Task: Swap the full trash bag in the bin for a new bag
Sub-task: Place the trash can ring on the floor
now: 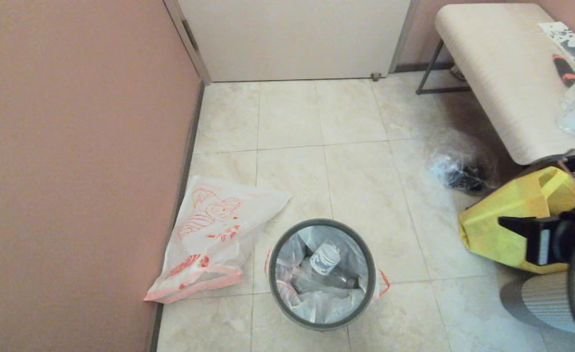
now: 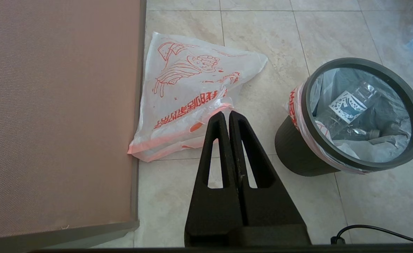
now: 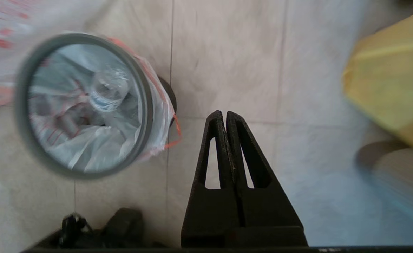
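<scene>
The new bag (image 2: 189, 95) carries a line of orange-red lettering under its cartoon drawing (Chinese-looking characters, seen upside down in the left wrist view), too distorted to read. The bottle (image 2: 347, 109) inside the bin (image 2: 297, 154) bears a white label with a dark pattern; no words can be made out.

I see open tile between the bin (image 1: 322, 274) and the yellow bag (image 1: 517, 222). The new bag (image 1: 214, 234) lies flat just beside the bin, against the wall (image 1: 72, 171). The bench (image 1: 502, 73) and clear film bag (image 1: 456, 164) crowd the right side.
</scene>
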